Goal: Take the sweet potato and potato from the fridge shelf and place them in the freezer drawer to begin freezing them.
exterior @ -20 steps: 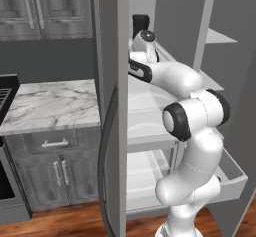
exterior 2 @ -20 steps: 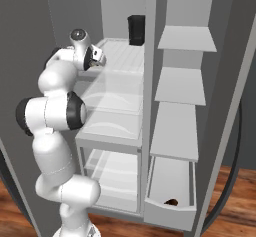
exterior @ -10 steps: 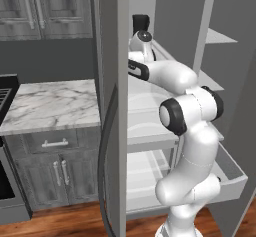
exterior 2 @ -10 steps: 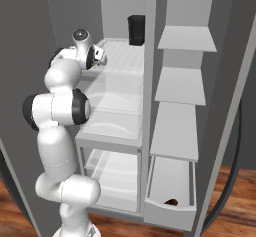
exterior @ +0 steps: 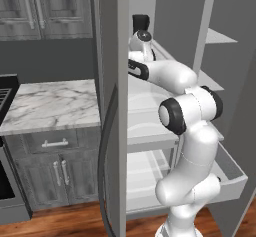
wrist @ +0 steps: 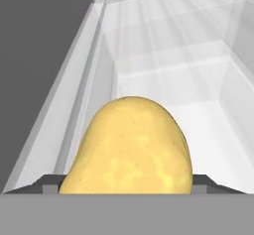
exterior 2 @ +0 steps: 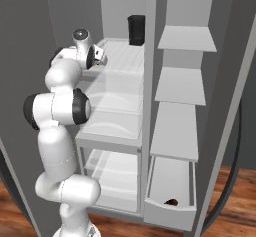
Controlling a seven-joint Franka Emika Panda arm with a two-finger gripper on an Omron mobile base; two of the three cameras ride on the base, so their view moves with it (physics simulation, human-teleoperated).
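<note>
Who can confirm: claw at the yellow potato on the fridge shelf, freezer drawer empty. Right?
Not empty: right base view shows a small brown item lying in the freezer drawer. Claw at the yellow potato on the fridge shelf is correct.

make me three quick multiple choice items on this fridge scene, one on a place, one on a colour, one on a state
1. Where is the small dark brown thing?
A. in the low pull-out drawer
B. on the top ribbed shelf
C. on the marble counter

2. What colour is the potato in the hand view?
A. purple
B. yellow
C. green

3. How is the low drawer?
A. pushed shut
B. pulled out
C. taken out and on the floor

Answers: 1 A, it lies at the middle of the drawer's front end. 2 B, its skin is mottled yellow. 3 B, it juts forward of the shelves above.
</note>
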